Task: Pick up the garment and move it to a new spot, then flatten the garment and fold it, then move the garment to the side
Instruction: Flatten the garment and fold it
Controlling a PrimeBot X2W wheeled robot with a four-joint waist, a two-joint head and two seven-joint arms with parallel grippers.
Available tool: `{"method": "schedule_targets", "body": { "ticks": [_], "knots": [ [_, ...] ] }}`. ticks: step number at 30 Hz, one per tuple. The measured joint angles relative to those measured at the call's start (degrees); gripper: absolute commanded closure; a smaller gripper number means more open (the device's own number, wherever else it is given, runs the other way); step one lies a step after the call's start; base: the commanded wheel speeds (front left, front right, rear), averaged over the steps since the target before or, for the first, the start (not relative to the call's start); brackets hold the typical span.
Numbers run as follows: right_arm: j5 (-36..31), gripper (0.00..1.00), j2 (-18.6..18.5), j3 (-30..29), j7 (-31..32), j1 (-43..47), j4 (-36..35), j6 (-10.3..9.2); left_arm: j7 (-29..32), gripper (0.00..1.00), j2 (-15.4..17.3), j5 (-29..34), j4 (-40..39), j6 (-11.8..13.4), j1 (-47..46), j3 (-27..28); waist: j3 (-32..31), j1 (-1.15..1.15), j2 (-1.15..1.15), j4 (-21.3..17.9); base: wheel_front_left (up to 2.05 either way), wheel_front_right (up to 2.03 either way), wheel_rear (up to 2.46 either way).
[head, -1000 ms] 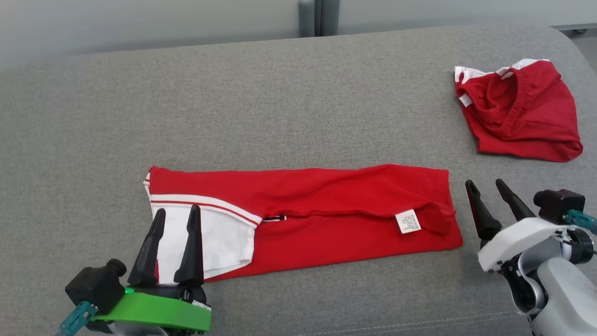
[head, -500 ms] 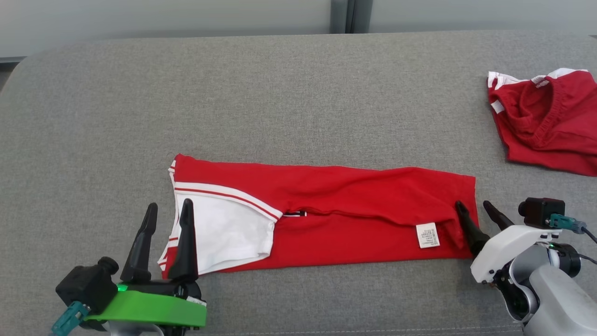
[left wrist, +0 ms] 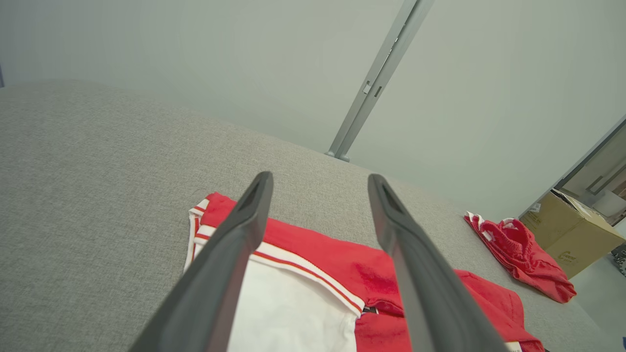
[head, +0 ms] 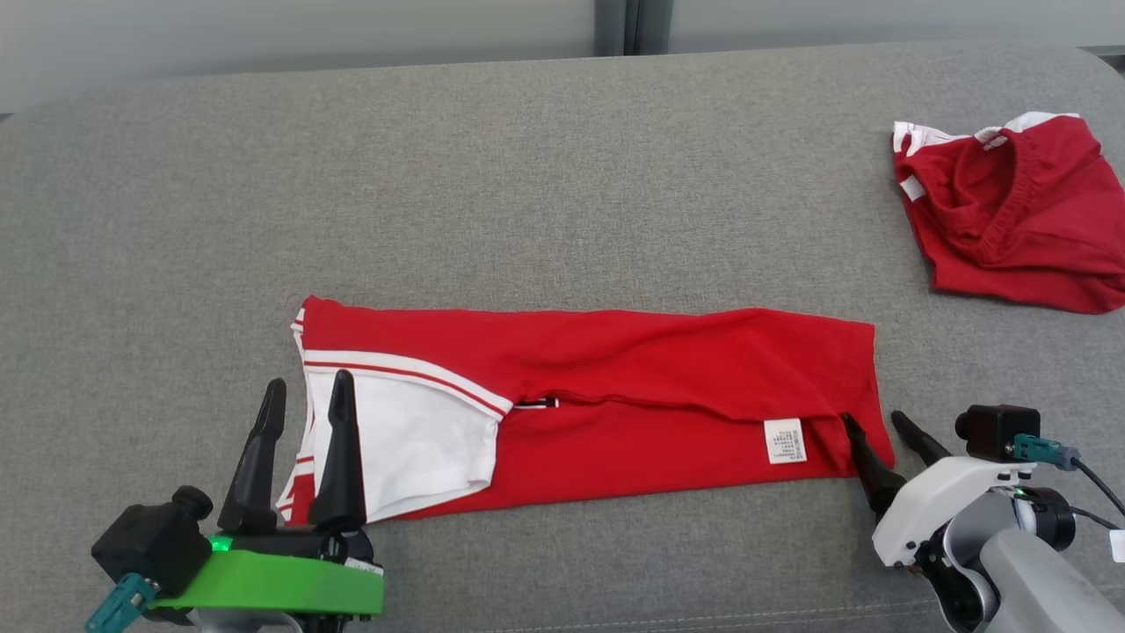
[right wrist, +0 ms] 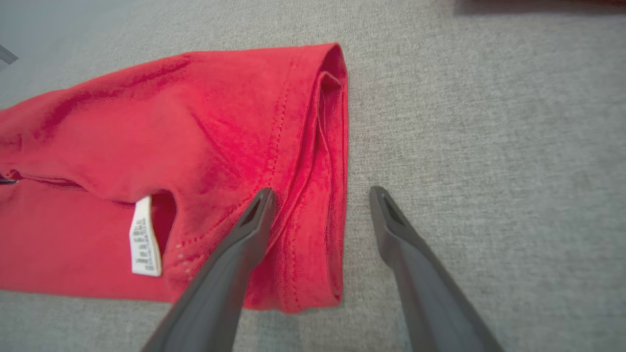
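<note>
A broad surface (head: 562, 176) padded in grey woven cloth is being shown, its far edge rounding off at the corners. Behind it, a plain pale grey-green wall (left wrist: 171, 49) is being divided by a slim metal post (left wrist: 376, 80). Everything is being lit softly and evenly. Off to one side, a cardboard box (left wrist: 572, 234) is being kept on a pale floor (left wrist: 599, 288).

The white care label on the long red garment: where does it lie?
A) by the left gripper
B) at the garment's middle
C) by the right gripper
C: the white care label lies near the end of the long red garment, where the open right gripper straddles the hem.
</note>
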Motion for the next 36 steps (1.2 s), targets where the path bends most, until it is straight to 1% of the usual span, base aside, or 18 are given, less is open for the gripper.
{"method": "schedule_targets", "body": {
  "ticks": [14, 15, 16, 17, 18, 20, 21, 22, 24, 28, 32, 36],
  "knots": [
    [1.16, 0.00, 1.87, 0.31, -0.38, -3.71, 4.36, 0.56, 0.35, 0.00, -0.01, 0.30, -0.13, 0.08, 0.00, -0.41, -0.02, 0.00, 0.00, 0.81, 0.00, 0.00, 0.00],
    [1.33, 0.08, 1.85, 0.32, -0.31, -3.75, 4.74, 0.77, 0.36, 0.00, -0.04, 0.29, -0.09, 0.08, 0.00, -0.45, -0.10, 0.00, 0.00, 0.99, 0.00, 0.00, 0.00],
    [1.37, 0.23, 1.85, 0.45, -0.24, -3.88, 5.01, 0.77, 0.38, 0.00, -0.04, 0.29, -0.11, 0.08, 0.02, -0.32, -0.19, 0.00, 0.00, 1.16, 0.00, 0.00, 0.00],
    [1.37, 0.49, 1.87, 0.57, -0.24, -4.04, 5.25, 0.77, 0.38, 0.00, -0.04, 0.29, -0.13, 0.09, 0.03, -0.16, -0.28, 0.00, 0.00, 1.28, 0.00, 0.00, 0.00],
    [1.38, 0.58, 1.88, 0.71, -0.23, -4.27, 5.53, 0.77, 0.38, 0.00, -0.04, 0.29, -0.13, 0.09, 0.06, -0.07, -0.36, 0.00, 0.00, 1.36, 0.00, 0.00, 0.00],
    [1.40, 0.79, 1.90, 0.81, -0.23, -4.50, 5.79, 0.77, 0.38, 0.00, -0.04, 0.29, -0.13, 0.09, 0.10, -0.03, -0.42, 0.00, 0.00, 1.42, 0.00, 0.00, 0.00],
    [1.51, 0.94, 1.93, 0.83, -0.24, -4.59, 5.90, 0.79, 0.38, 0.00, -0.04, 0.29, -0.13, 0.10, 0.20, 0.01, -0.48, 0.00, 0.00, 1.45, 0.00, 0.00, 0.00],
    [1.55, 1.00, 1.97, 0.83, -0.25, -4.60, 6.00, 0.89, 0.38, 0.00, -0.04, 0.29, -0.13, 0.10, 0.36, 0.07, -0.55, 0.00, 0.00, 1.45, 0.00, 0.00, 0.00],
    [1.59, 1.00, 2.07, 0.98, -0.32, -4.64, 6.24, 1.29, 0.38, 0.00, -0.04, 0.29, -0.10, 0.10, 0.65, 0.32, -0.67, 0.00, 0.00, 1.37, 0.00, 0.00, 0.00],
    [2.23, 1.00, 2.34, 0.86, -1.11, -4.91, 6.37, 1.29, 0.38, 0.00, -0.03, 0.29, -0.11, 0.36, 0.92, 1.14, -1.03, 0.00, 0.00, 0.68, 0.00, 0.00, 0.00],
    [3.42, 1.00, 2.10, -1.01, -2.71, -5.41, 6.04, 1.53, 0.38, 0.00, -0.01, 0.29, -0.24, 0.48, 1.34, 1.42, -1.43, 0.00, 0.00, -0.32, 0.00, 0.00, 0.00],
    [3.64, 1.00, -0.47, -2.74, -3.28, -7.34, 5.08, 1.54, 0.38, 0.00, 0.02, 0.29, -0.66, 0.55, 1.96, 1.43, -1.77, 0.00, 0.00, -1.48, 0.00, 0.00, 0.00]
  ]
}}
